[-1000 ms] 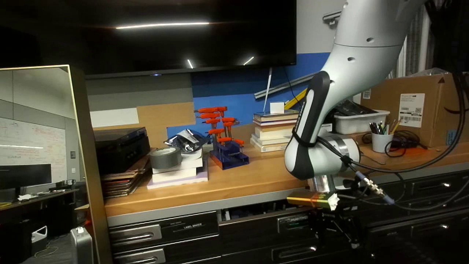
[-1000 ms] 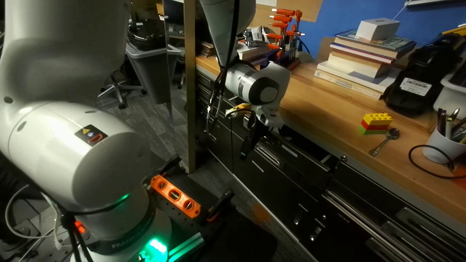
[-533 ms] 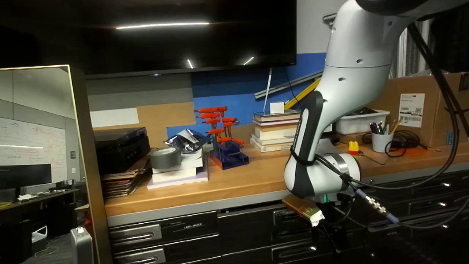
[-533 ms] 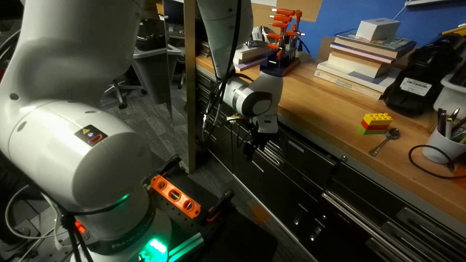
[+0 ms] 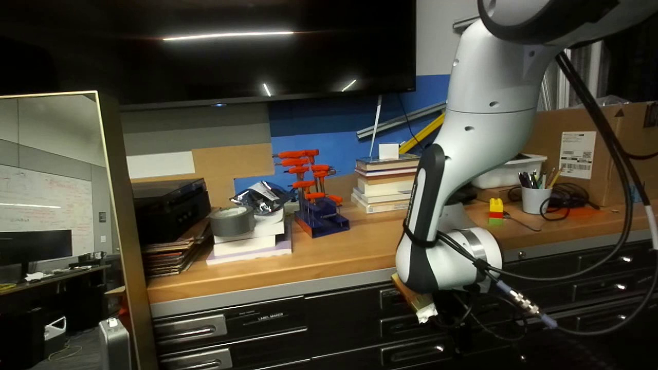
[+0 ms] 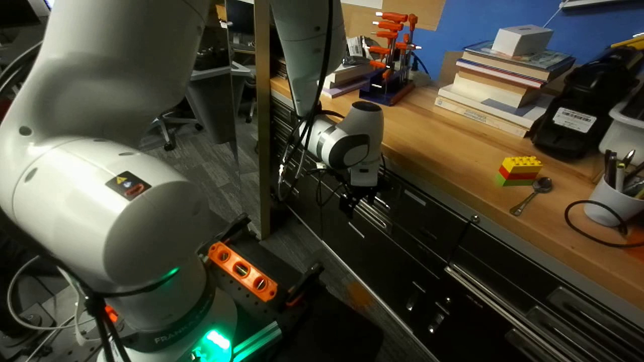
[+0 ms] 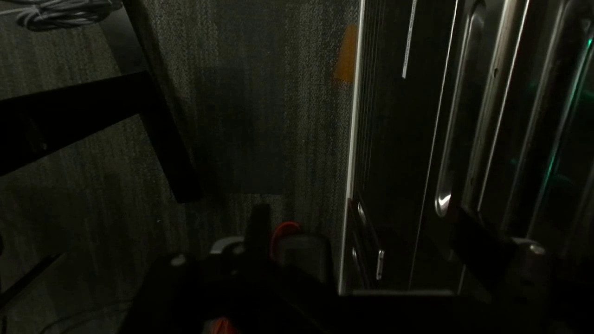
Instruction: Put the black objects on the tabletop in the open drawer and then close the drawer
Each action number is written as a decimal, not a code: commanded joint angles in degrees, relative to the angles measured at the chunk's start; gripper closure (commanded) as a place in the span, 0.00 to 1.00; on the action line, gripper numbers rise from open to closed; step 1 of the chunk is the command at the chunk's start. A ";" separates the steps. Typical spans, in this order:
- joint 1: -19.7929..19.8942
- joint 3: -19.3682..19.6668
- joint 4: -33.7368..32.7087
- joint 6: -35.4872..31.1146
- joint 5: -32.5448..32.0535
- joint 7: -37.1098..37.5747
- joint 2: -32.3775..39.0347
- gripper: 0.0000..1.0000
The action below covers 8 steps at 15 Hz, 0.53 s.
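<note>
The drawer (image 5: 342, 312) lies just beneath the bench (image 5: 360, 249), its front level with its neighbours or nearly so; whether there is a sliver of gap is too dark to tell. Its long axis runs along the edge of the bench. The claw (image 7: 364, 215) hangs low, pointing at the floor (image 7: 301, 116), on the outer side of the front and near it; both exterior views leave contact unclear. In the wrist view the cabinet (image 7: 394, 139) fills much of the right, its long lines running up and down, and the fingers (image 7: 485, 246) stand wide apart across those lines, nothing held between: one shows over the cabinet, the other over the floor. Where the black objects are I cannot tell; my guess is inside the drawer, which would put the task at its last step. The coming move turns on depth, from claw to front. If a gap is left, the push should go straight in, square to the long axis. If not, the claw should back away from the cabinet before rising, since the bench lies near, above the drawer.
</note>
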<state>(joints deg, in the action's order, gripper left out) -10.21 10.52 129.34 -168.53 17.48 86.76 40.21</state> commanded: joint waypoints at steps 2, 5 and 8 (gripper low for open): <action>-1.24 0.80 -2.29 -3.94 0.72 3.20 1.99 0.00; -1.19 0.79 -1.36 -2.27 -1.42 0.66 1.12 0.00; 1.12 -0.66 3.07 3.53 -4.68 -6.58 -5.48 0.00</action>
<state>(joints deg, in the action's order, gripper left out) -10.72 10.59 129.36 -169.49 15.30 85.83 40.86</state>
